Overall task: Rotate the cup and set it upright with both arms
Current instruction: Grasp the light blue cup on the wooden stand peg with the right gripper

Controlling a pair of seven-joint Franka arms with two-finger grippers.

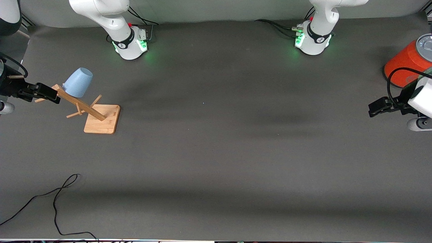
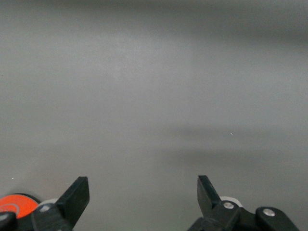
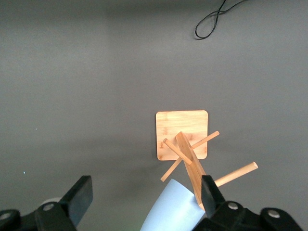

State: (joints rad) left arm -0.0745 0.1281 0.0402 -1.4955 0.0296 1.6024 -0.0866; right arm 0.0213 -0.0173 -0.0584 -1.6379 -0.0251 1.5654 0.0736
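Observation:
The light-blue cup (image 1: pixel 78 82) hangs mouth-down and tilted on a peg of the wooden rack (image 1: pixel 101 123) at the right arm's end of the table. My right gripper (image 1: pixel 50 93) is open beside the rack's top, close to the cup and not holding it. In the right wrist view the cup (image 3: pixel 173 209) lies between the open fingers of the right gripper (image 3: pixel 145 187), close to one finger, with the rack (image 3: pixel 182 127) above it in the picture. My left gripper (image 1: pixel 374 110) is open and empty over bare table at the left arm's end; the left wrist view (image 2: pixel 142 185) shows mat and part of the orange-red cylinder.
A large orange-red cylinder with a grey lid (image 1: pixel 403 64) stands at the left arm's end, beside the left gripper; it also shows in the left wrist view (image 2: pixel 14 204). A black cable (image 1: pixel 57 199) lies near the table's front edge, at the right arm's end.

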